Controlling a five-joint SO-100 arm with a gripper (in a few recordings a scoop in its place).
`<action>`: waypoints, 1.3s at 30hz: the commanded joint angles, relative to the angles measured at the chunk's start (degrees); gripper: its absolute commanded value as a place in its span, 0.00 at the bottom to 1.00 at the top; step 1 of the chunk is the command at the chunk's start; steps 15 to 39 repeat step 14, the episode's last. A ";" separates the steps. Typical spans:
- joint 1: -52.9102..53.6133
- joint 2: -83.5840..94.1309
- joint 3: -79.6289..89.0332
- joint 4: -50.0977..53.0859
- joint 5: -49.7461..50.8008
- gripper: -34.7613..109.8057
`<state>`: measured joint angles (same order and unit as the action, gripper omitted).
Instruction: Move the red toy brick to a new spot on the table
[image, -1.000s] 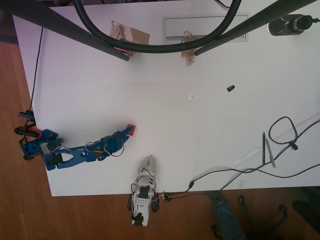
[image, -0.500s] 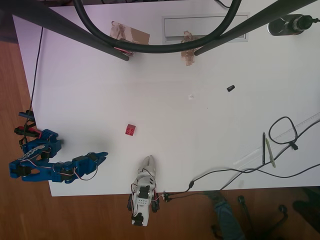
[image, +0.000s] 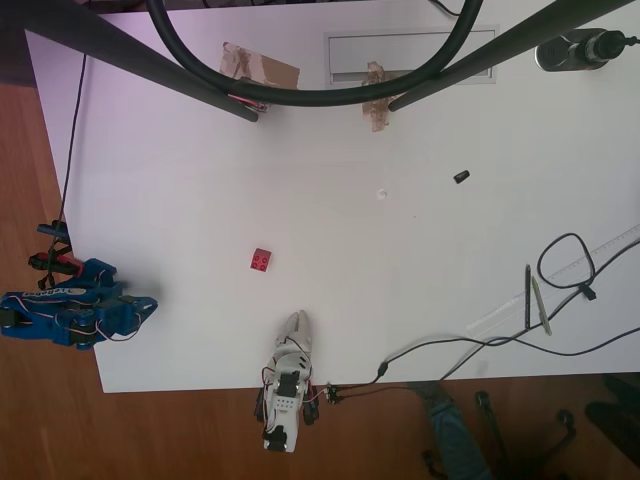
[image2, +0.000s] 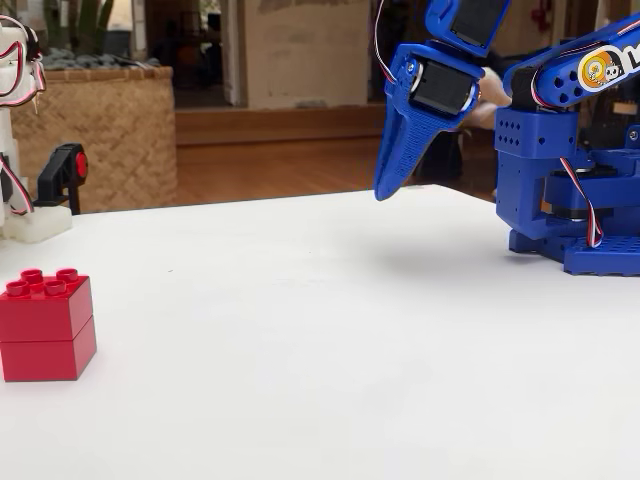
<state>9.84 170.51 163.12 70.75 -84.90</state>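
Note:
The red toy brick (image: 261, 259) lies alone on the white table (image: 420, 130), left of centre in the overhead view. The fixed view shows the brick (image2: 45, 325) standing studs up at the near left of the table (image2: 300, 360). My blue arm is folded back over its base at the table's left edge. Its gripper (image: 150, 304) is well left of the brick and apart from it. Seen from the fixed view, the gripper (image2: 385, 190) hangs tip down above the table, shut and holding nothing.
A small black piece (image: 461, 177) lies right of centre. Cables (image: 565, 262) and a dark pen (image: 528, 297) occupy the right side. Taped cardboard (image: 262, 68) and dark stand legs (image: 150, 62) cross the back edge. The arm's base (image2: 575, 200) stands at the right in the fixed view.
One second ago the gripper was at the brick. It let go and the arm folded back left to its base. The brick stays where it was released.

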 joint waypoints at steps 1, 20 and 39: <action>0.18 10.72 4.31 5.19 -2.64 0.24; -1.76 20.74 11.87 5.71 -6.24 0.24; -1.76 20.74 11.87 5.71 -6.24 0.24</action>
